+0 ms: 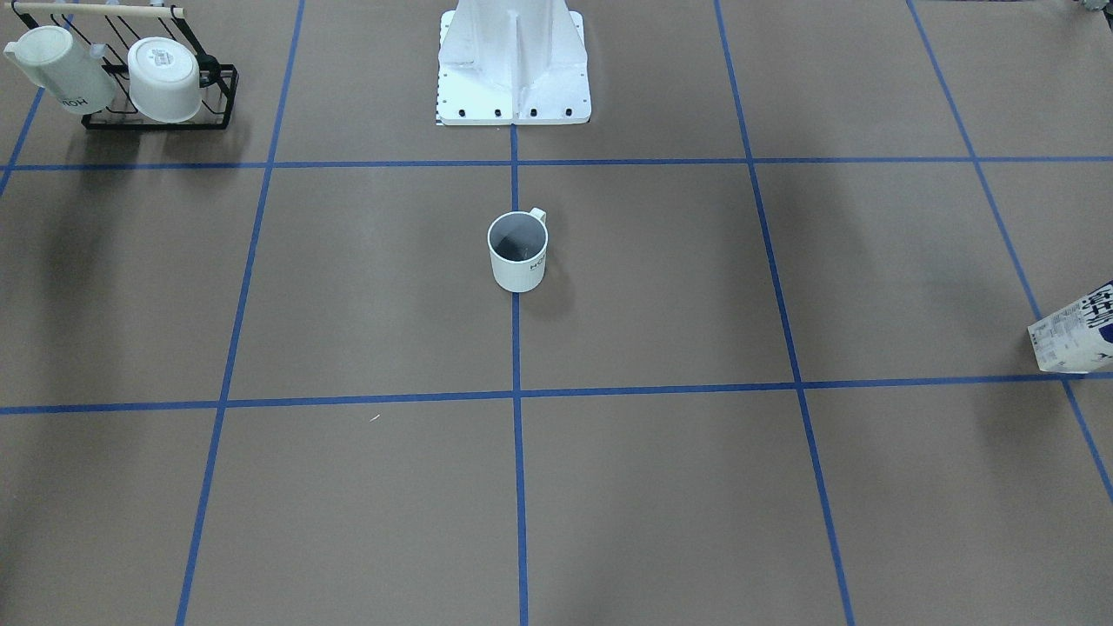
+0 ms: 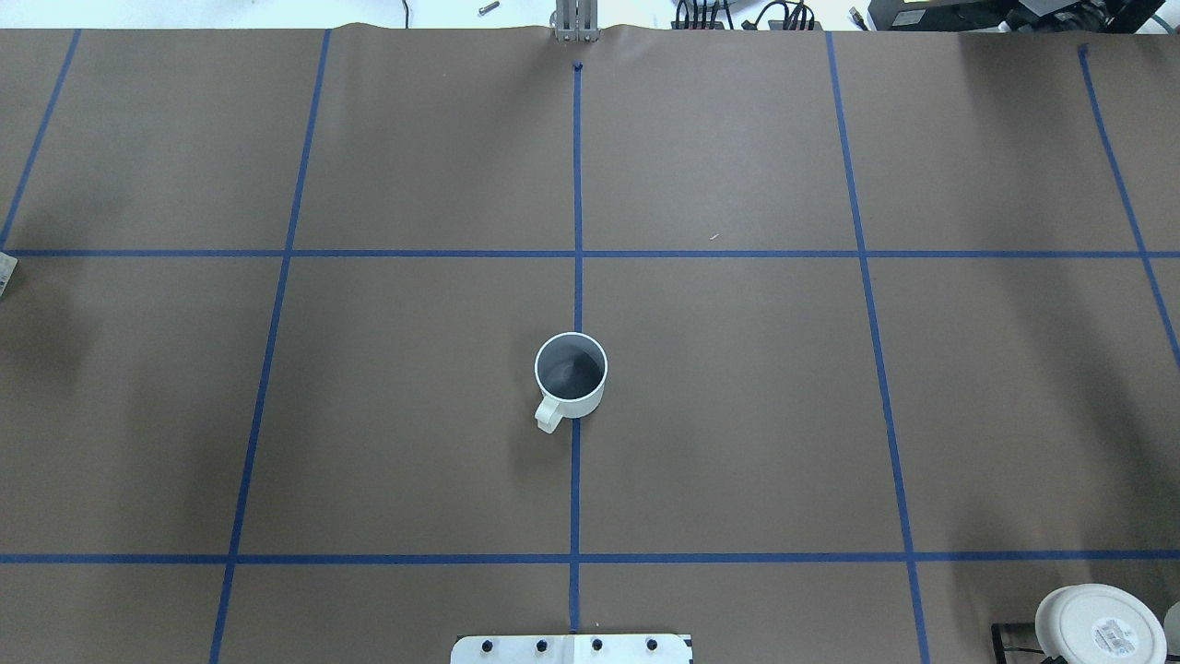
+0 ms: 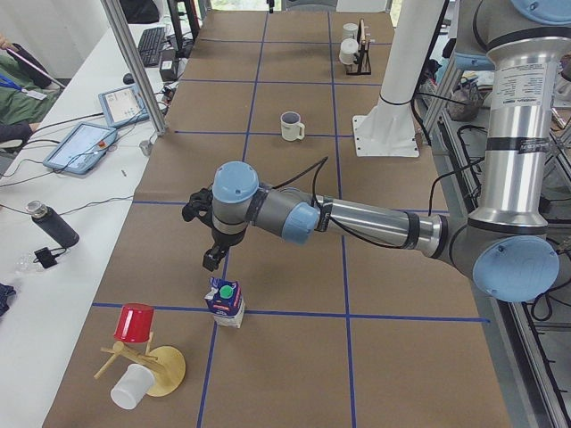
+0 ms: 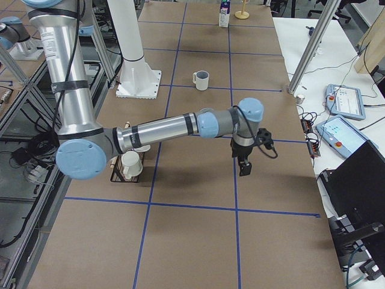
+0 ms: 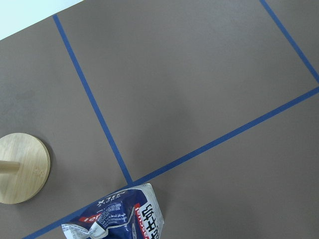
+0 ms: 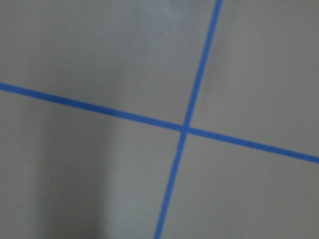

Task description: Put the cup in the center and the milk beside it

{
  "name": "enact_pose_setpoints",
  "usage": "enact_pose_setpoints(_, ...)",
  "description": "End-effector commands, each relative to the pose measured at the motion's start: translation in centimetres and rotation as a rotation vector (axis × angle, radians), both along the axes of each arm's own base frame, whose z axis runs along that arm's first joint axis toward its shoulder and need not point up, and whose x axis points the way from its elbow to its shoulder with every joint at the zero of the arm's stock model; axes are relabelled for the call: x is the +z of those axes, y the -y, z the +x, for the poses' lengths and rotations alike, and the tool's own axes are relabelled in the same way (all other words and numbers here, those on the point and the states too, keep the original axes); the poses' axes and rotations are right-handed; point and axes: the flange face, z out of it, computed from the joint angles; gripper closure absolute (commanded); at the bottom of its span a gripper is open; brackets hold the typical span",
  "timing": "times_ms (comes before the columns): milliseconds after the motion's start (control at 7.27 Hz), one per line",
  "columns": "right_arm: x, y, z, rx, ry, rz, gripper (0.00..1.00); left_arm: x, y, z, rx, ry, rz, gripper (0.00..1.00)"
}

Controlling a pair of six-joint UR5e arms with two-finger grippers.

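The white cup (image 1: 518, 252) with a dark grey inside stands upright on the central blue tape line (image 2: 576, 184), also in the overhead view (image 2: 571, 373). The blue-and-white milk carton (image 3: 226, 301) with a green cap stands on a tape crossing near the table's left end; it shows at the right edge of the front view (image 1: 1074, 335) and in the left wrist view (image 5: 117, 216). My left gripper (image 3: 211, 259) hangs just above and beside the carton, apart from it; I cannot tell if it is open. My right gripper (image 4: 245, 168) hangs over bare table, state unclear.
A black wire rack (image 1: 217, 96) holds a second "HOME" mug (image 1: 61, 69) and a squat white cup (image 1: 165, 78) near the robot's base (image 1: 513, 87). A wooden mug tree (image 3: 147, 361) with a red cup (image 3: 135, 323) stands close to the carton.
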Motion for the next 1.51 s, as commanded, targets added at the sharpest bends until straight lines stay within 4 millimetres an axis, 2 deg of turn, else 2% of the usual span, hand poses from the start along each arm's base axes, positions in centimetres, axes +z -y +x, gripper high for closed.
enact_pose_setpoints(0, 5.2, -5.8, 4.8, 0.004, -0.025, 0.038, 0.0, 1.0, 0.0, -0.1, 0.006, 0.002, -0.018, 0.01)
enact_pose_setpoints(275, 5.1, -5.5, 4.8, 0.005, -0.023, 0.038, 0.0, 4.4, 1.8, -0.2, 0.007, 0.012, -0.058, 0.01)
enact_pose_setpoints(412, 5.1, -5.5, 4.8, 0.005, -0.023, 0.039, 0.0, 7.2, 2.6, -0.2, 0.006, 0.011, -0.048, 0.01)
enact_pose_setpoints(550, 5.0, -5.5, 4.8, 0.004, -0.023, 0.042, 0.0, 9.2, 2.5, -0.1, -0.003, 0.007, -0.046, 0.01)
enact_pose_setpoints(1100, 5.2, -5.5, 4.8, 0.004, -0.026, 0.042, 0.0, 10.2, 2.5, 0.1, -0.044, -0.007, -0.11, 0.01)
enact_pose_setpoints(1375, 5.9, -5.6, 4.8, 0.004, -0.026, 0.03, 0.0, 11.8, 2.3, 0.0, -0.064, -0.012, -0.14, 0.01)
